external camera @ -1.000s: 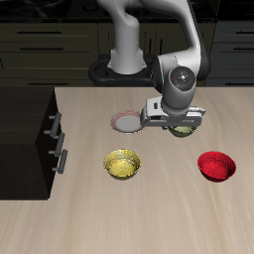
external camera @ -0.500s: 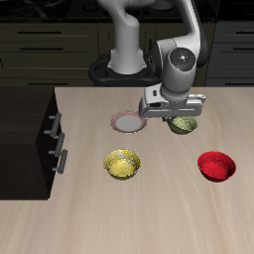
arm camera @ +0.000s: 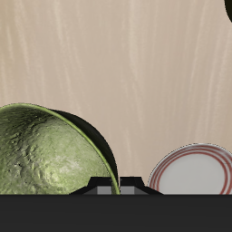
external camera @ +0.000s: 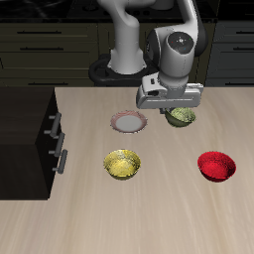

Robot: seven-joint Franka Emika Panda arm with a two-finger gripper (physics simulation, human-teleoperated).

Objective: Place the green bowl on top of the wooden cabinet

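Observation:
The green bowl (external camera: 183, 117) hangs tilted just under my gripper (external camera: 179, 107), lifted off the table at the middle back. The gripper is shut on the bowl's rim. In the wrist view the green bowl (arm camera: 45, 154) fills the near field with its mottled inside showing and its shaded other side dark behind it. The wooden cabinet (external camera: 25, 124) stands at the table's side edge, well away from the gripper, with a flat dark top and three silver handles on its front.
A white plate with a red rim (external camera: 128, 122) (arm camera: 195, 168) lies on the table beside the lifted bowl. A yellow speckled bowl (external camera: 122, 164) and a red bowl (external camera: 216, 166) sit nearer the front edge. The robot's base stands behind.
The gripper has risen with the green bowl in it, lifting the bowl off the table and drifting slightly back. The other bowls and the plate have not moved.

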